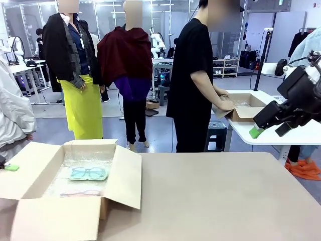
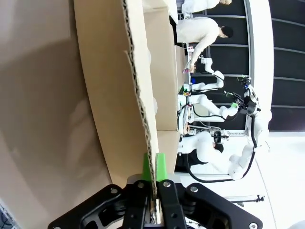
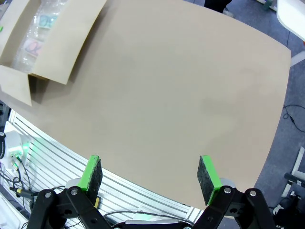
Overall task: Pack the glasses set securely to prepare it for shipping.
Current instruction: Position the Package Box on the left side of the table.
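The left gripper point(image 2: 154, 183) is clamped on the edge of a brown cardboard flap point(image 2: 128, 95), its two green pads point(image 2: 161, 164) pressed to either face of the corrugated sheet. In the front view this gripper shows as a green tip point(image 1: 11, 167) at the left edge of the picture, beside the left flap of the large open brown cardboard box point(image 1: 70, 211) lined with bubble wrap, which sits at the near left corner of the beige table point(image 1: 215, 196).

The right gripper point(image 3: 150, 174) hangs high above the table with its jaws wide apart and nothing between them; from the front it point(image 1: 271, 128) hovers at the right edge, above the table's far right corner.

Inside the box lie the clear flat case with mint-green-framed glasses point(image 1: 89, 173), toward the far side, and the clear flat case with pink-framed glasses point(image 1: 82, 193), nearer the robot. The right wrist view looks down on both, the mint-green case point(image 3: 45, 21) and the pink case point(image 3: 32, 46) side by side on the lining, with the box at the table's corner point(image 3: 19, 81).

No readable writing shows.
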{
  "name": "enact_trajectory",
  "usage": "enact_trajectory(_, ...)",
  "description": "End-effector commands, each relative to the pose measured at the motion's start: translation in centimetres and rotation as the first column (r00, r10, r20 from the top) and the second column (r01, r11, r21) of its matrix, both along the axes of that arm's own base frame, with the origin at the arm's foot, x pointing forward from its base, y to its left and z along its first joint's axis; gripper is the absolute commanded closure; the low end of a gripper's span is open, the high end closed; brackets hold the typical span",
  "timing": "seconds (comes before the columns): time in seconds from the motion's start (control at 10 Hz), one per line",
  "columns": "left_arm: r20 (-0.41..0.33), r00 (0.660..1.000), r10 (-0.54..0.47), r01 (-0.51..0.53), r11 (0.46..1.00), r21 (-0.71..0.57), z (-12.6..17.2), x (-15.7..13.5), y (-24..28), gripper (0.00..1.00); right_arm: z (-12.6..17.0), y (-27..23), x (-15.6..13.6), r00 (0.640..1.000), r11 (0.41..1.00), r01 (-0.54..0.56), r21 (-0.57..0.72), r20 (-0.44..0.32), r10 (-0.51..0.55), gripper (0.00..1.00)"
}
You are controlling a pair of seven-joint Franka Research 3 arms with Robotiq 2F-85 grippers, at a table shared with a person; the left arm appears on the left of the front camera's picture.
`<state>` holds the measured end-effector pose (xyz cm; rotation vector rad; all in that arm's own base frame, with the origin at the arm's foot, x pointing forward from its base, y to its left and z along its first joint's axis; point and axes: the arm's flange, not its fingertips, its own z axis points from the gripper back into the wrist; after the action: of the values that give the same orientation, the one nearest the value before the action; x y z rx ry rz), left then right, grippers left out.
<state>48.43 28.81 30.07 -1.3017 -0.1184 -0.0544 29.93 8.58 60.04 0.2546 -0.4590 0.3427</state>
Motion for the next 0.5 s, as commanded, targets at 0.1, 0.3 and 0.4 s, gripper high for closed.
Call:
enact_trajectory(0.1, -0.041, 0.998, -0.051, 0.051, 0.999, -0.01, 0.9, 1.9, 4.8, 1.0, 0.1, 0.1, 0.1, 1.0, 1.0, -0.009, -0.003, 0.013, 0.009, 0.0)
enact_trajectory(0.3, -0.046, 0.997, -0.055, 0.056, 0.998, 0.002, 1.3, 1.8, 6.5, 1.0, 0.1, 0.1, 0.1, 1.0, 1.0, -0.009, -0.003, 0.013, 0.009, 0.0)
enact_trajectory(0.4, -0.043, 0.997, -0.057, 0.058, 0.998, 0.005, 1.4, 1.7, 7.0, 1.0, 0.1, 0.1, 0.1, 1.0, 1.0, -0.009, -0.003, 0.013, 0.009, 0.0)
